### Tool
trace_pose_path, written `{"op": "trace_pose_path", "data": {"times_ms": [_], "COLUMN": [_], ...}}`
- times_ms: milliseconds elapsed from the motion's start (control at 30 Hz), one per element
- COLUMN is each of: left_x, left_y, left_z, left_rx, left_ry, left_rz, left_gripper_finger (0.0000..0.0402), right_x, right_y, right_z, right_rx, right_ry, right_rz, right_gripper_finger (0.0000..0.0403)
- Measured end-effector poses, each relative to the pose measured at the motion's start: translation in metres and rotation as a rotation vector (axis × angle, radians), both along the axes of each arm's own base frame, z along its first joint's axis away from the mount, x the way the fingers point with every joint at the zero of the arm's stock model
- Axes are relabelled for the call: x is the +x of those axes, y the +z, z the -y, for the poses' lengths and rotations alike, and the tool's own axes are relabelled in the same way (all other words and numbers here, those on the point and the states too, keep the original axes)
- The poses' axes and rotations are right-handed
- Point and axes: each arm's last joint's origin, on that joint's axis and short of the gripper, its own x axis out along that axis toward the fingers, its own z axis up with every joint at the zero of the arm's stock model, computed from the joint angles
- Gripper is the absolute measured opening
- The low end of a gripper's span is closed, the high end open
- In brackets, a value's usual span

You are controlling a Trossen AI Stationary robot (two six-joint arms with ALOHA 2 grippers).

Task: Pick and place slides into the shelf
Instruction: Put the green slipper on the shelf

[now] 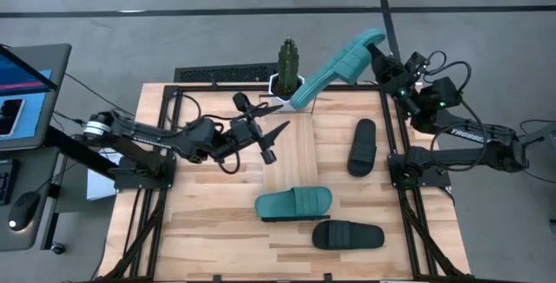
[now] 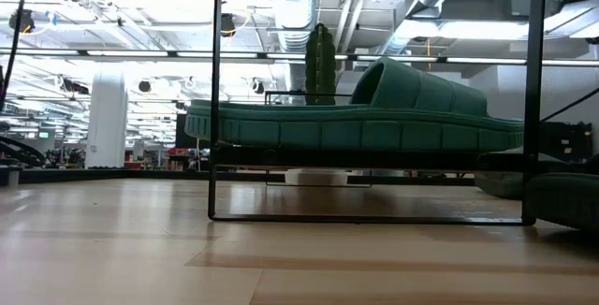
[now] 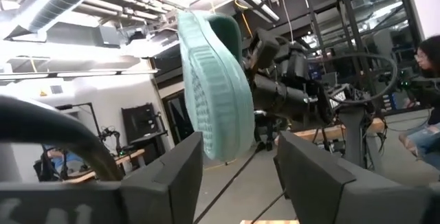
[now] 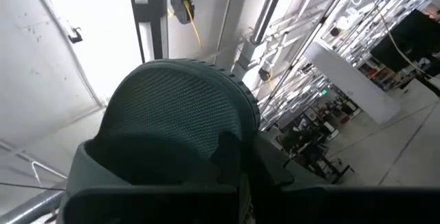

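Overhead, teal slide gripped by right claw just beside the cactus pot, left claw spread open, empty, near the pot.

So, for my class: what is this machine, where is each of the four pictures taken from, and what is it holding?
Two robot arms work at a wooden table. One picture looks straight down, one looks level across the tabletop, and two come from cameras on the arms' wrists. The right claw holds a teal slide in the air near the cactus pot. The left claw is open and empty over the middle of the table. Another teal slide and two black slides lie on the table.
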Motion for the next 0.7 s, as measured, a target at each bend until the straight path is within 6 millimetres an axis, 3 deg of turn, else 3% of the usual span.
{"op": "trace_pose_path", "data": {"times_ms": [400,700], "left_x": [0.03,0.032], "left_y": [0.0,0.009], "left_z": [-0.001,-0.004], "left_rx": [0.038,0.04], "left_ry": [0.031,0.036], "left_rz": [-0.023,0.002], "left_gripper_finger": [0.0187,0.0187], "right_x": [0.003,0.005], "right_y": [0.0,0.0], "right_z": [-0.007,-0.013], "right_rx": [-0.006,-0.021], "right_ry": [0.041,0.062], "right_rz": [-0.003,-0.015], "right_gripper_finger": [0.0,0.0]}}
